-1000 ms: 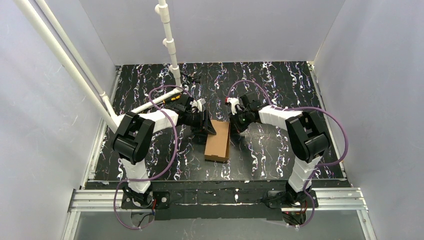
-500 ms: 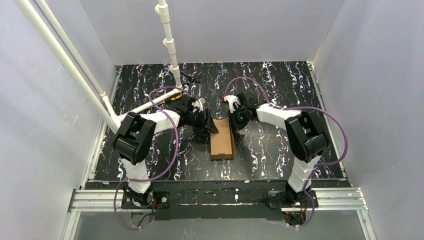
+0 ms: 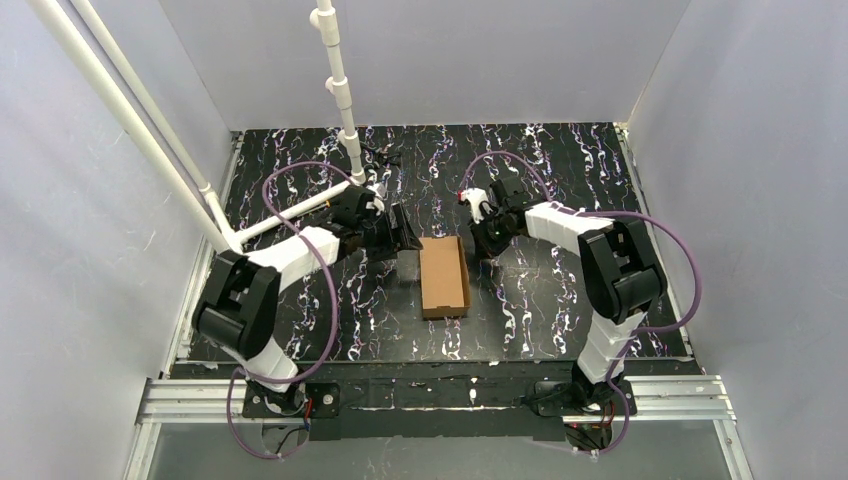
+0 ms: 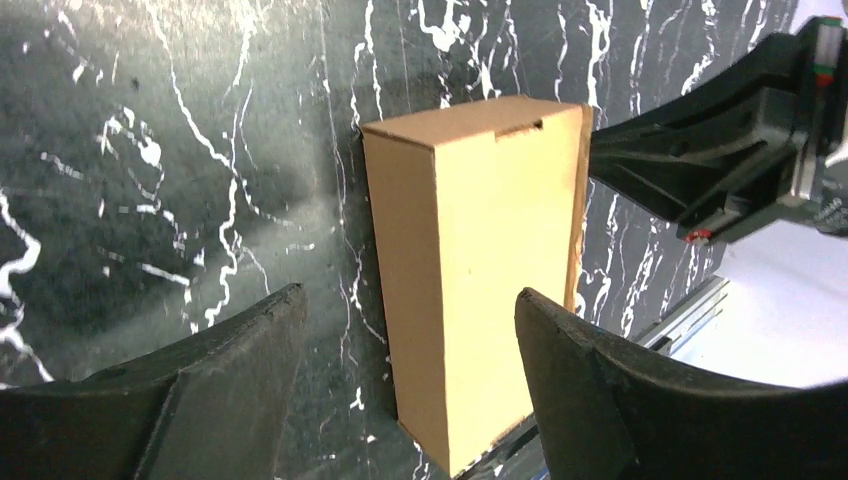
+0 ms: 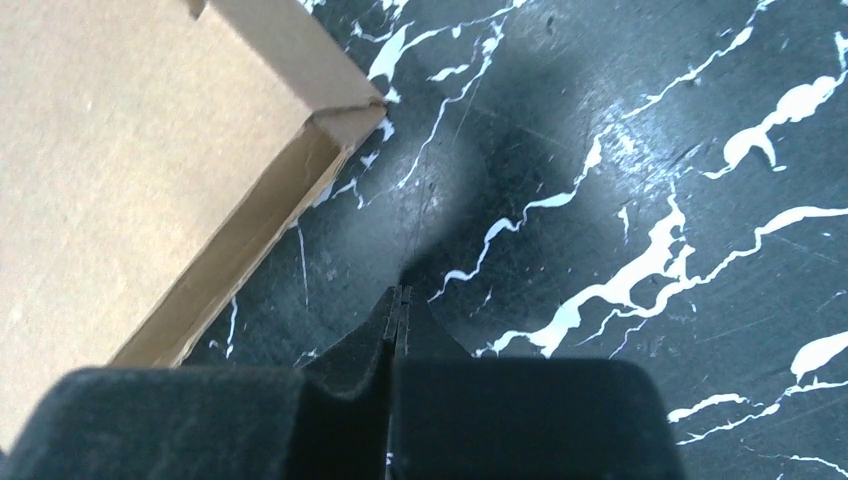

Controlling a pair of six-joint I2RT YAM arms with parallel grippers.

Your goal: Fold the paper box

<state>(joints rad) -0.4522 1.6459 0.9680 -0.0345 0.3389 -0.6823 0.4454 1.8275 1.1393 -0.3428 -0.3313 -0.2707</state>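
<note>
The paper box [image 3: 443, 277] lies flat on the black marbled table as a brown rectangular carton, long axis running near to far. My left gripper [image 3: 408, 238] hovers just left of its far end, open, nothing between the fingers. In the left wrist view the paper box [image 4: 480, 270] lies beyond the two wide-spread fingers [image 4: 240, 370] and touches neither. My right gripper [image 3: 487, 243] sits just right of the box's far end, shut and empty. In the right wrist view its closed tips [image 5: 402, 295] point at bare table, with the box [image 5: 130, 150] at upper left, apart from them.
White pipes [image 3: 340, 90] stand at the table's back left, one slanting down along the left wall [image 3: 150, 130]. Grey walls enclose the table on three sides. A metal rail [image 3: 450, 395] runs along the near edge. The right arm [image 4: 740, 150] shows past the box in the left wrist view.
The box was tilted up against the left gripper and now lies flat. The left gripper opened and drew back to the left. The right gripper backed off slightly, still shut.
</note>
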